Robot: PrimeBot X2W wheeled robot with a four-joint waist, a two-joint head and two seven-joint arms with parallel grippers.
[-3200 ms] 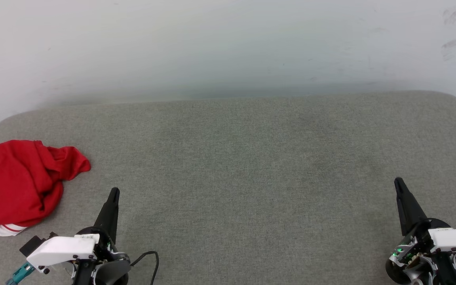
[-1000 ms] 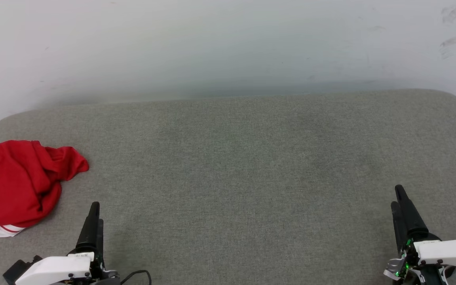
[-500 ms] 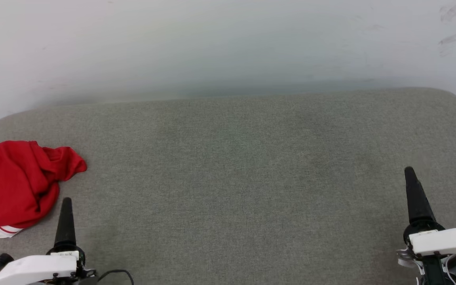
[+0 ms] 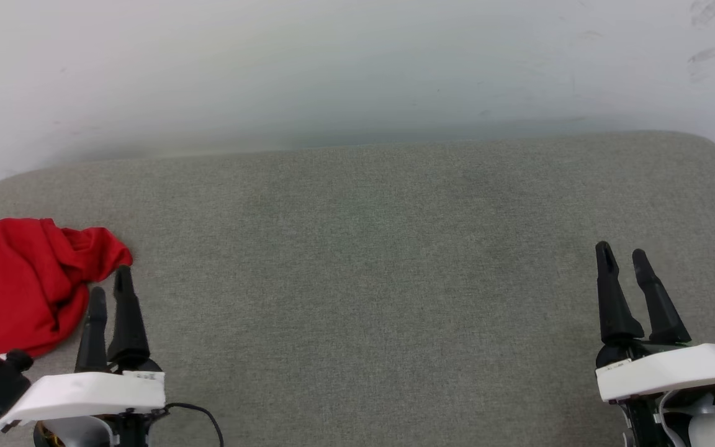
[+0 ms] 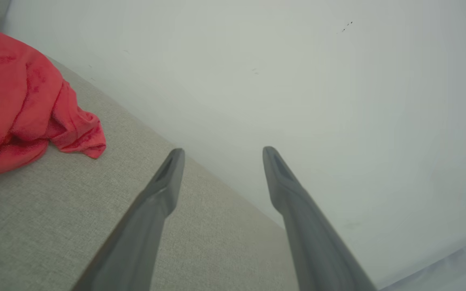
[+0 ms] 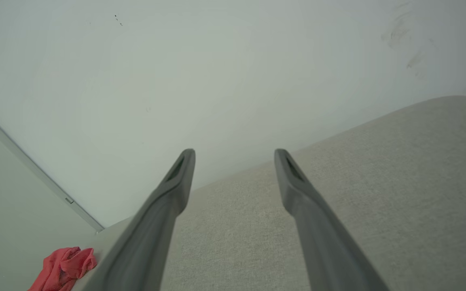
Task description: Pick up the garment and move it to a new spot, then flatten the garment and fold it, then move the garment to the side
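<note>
The garment lay as a crumpled red heap at the far left end of the grey padded bench, close to its rounded edge, with a sliver of white showing under the near side. The likeliest trouble was a shallow pinch. The folds were bunched and layered, so closing on one loose flap could lift only a corner and leave the rest dragging, or pull the heap off the bench edge. A reach that ran too low could also dig the fingers into the upholstery and shove the cloth away instead of catching it.

The left tool stood just beside the heap's right side, fingers parted and empty. It pointed toward the wall rather than at the cloth, which sat off to its left. Neither fingertip touched the cloth. The right tool hovered well apart at the bench's right end, fingers likewise spread and holding nothing.
</note>
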